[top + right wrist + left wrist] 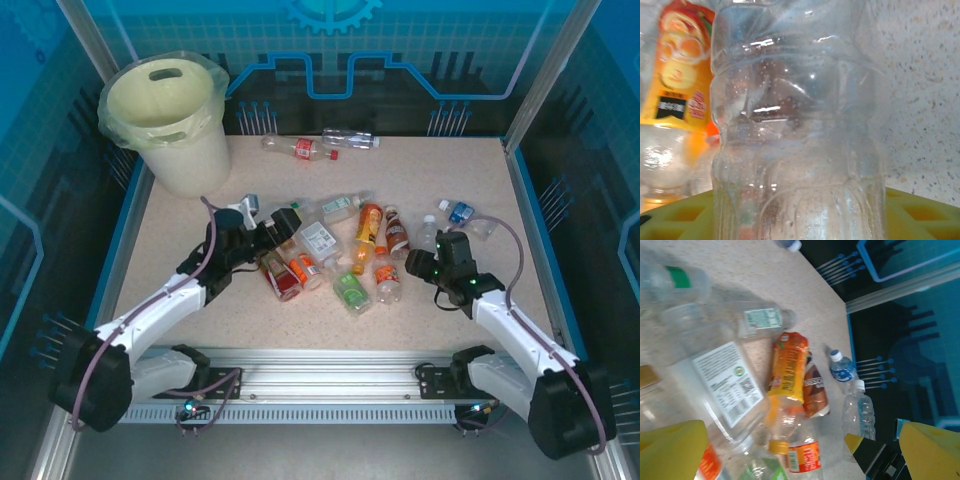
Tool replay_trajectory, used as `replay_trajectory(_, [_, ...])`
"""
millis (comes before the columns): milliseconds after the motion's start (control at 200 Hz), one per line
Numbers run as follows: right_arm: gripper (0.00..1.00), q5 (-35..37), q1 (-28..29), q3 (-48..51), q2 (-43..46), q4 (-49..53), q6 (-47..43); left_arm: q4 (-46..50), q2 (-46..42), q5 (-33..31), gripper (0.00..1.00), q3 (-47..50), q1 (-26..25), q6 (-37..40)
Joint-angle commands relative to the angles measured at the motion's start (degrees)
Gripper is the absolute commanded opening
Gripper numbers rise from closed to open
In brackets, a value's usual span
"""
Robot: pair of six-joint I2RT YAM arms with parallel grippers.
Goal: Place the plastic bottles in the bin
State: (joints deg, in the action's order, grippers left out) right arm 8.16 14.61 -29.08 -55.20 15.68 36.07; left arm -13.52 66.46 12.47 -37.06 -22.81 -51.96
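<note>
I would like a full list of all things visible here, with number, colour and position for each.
bin: one, cream-yellow with a clear bag, far left corner of the table.
table: one, speckled beige, under everything.
far bottles: two, clear, one with a red label, lying at the far edge.
pile bottles: about nine, clear with orange, red, green, brown or white labels, lying in the table centre.
blue-labelled bottle: one, clear, right of the pile.
clear bottle: one, no label, close against the right gripper's yellow pad.
left gripper: one, open, yellow pads, above the pile's left side.
right gripper: one, yellow pads, at the clear bottle; grip uncertain.
</note>
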Motion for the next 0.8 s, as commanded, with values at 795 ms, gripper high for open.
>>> replay_trajectory(795, [0.45,-27.9,23.9,-16.0,-16.8,-30.8,1.0,-24.9,16.8,21.1,0.99,-10.4,-6.5,-2.3])
